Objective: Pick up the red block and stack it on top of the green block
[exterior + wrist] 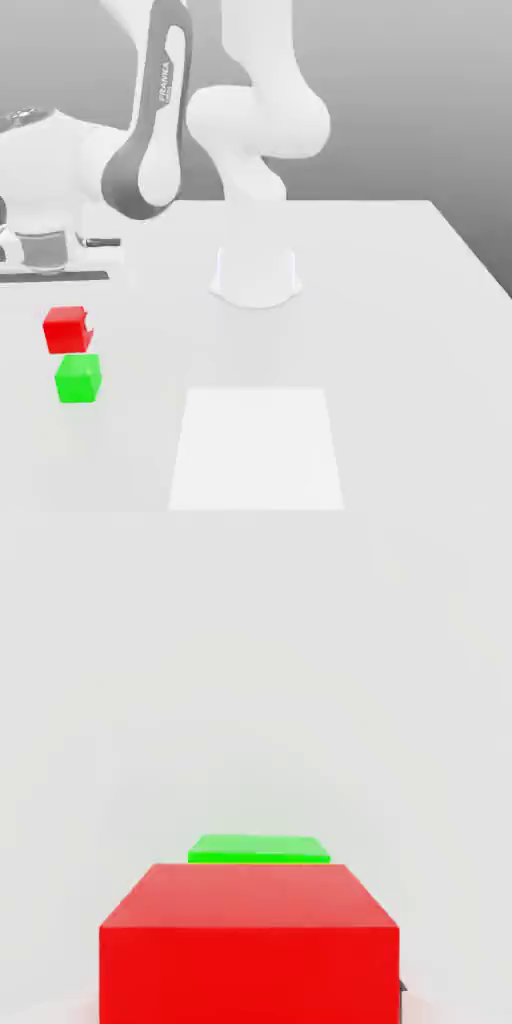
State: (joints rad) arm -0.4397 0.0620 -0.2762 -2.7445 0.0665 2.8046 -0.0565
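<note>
In the exterior view the red block (67,329) hangs at the left, just under my hand, with a pale fingertip notching its right side. My gripper (68,316) is shut on it. The green block (77,378) rests on the white table directly in front of and below the red one, the two nearly touching in the picture. In the hand view the red block (250,952) sits close up, and past its far edge a strip of the green block's top (258,849) shows.
The arm's white base (255,272) stands at the middle of the table (400,330). A paler white rectangle (257,450) lies on the table toward the front. The table's edge runs down the exterior view's right.
</note>
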